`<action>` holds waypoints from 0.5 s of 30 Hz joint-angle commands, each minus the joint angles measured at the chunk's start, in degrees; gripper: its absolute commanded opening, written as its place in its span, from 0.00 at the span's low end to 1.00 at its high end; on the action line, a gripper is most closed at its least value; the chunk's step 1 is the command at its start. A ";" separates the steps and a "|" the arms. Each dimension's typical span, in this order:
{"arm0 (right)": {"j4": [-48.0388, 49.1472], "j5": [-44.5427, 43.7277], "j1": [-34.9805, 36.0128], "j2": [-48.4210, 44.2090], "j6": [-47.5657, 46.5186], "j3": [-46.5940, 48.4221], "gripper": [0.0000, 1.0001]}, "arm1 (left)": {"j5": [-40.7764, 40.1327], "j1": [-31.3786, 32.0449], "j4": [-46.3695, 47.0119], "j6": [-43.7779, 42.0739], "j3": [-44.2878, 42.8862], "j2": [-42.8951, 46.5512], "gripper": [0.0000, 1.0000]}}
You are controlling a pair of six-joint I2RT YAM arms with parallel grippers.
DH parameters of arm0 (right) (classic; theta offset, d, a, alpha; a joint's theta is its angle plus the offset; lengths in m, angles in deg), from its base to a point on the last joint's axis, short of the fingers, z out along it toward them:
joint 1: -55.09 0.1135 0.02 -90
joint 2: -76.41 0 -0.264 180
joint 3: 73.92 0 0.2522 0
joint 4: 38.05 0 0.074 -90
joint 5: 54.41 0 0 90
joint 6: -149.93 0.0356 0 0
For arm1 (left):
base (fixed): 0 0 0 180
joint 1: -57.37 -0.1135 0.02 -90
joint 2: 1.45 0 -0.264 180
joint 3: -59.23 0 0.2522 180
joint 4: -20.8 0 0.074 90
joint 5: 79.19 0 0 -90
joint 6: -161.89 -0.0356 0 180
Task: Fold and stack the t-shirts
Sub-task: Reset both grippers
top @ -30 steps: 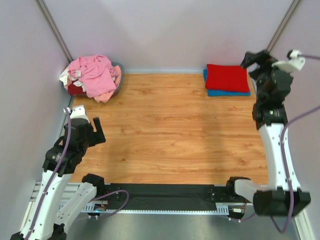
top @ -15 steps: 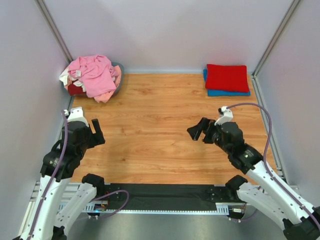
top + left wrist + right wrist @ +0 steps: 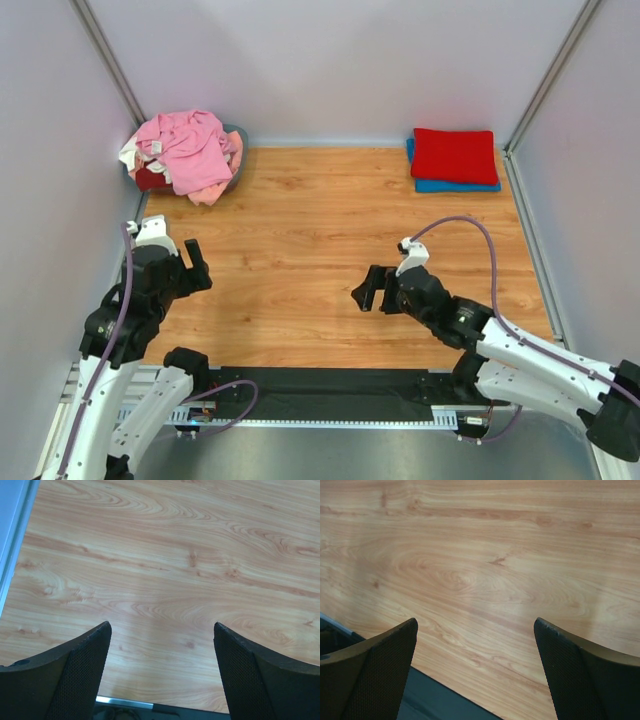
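A folded bright red t-shirt lies on a folded blue t-shirt at the table's far right corner. In the far left corner a heap of crumpled t-shirts, mostly light pink with some cream and dark red, fills a grey basket. My left gripper hangs open over bare wood near the left edge. My right gripper is open low over the wood, near the front middle. Both wrist views show only wood between wide-apart fingers: left gripper, right gripper.
The wooden table is walled by pale panels on the left, back and right. A black strip and a metal rail run along the near edge, where the arm bases stand.
The right arm has swung down from beside the folded stack at the far right to low over the front middle of the table. The left arm has barely moved.
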 commanded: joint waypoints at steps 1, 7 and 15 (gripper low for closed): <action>7.40 -5.20 1.21 2.41 1.66 -5.36 1.00 | 0.49 -0.50 1.48 -1.09 -0.02 0.28 0.89; 15.32 -5.12 1.38 5.40 -0.26 -7.76 1.00 | 0.31 -0.41 1.48 -1.01 -0.11 -0.60 0.89; 19.02 -4.32 1.30 2.85 -1.07 -11.00 1.00 | 0.40 -0.50 1.40 -1.18 -0.29 -1.83 0.89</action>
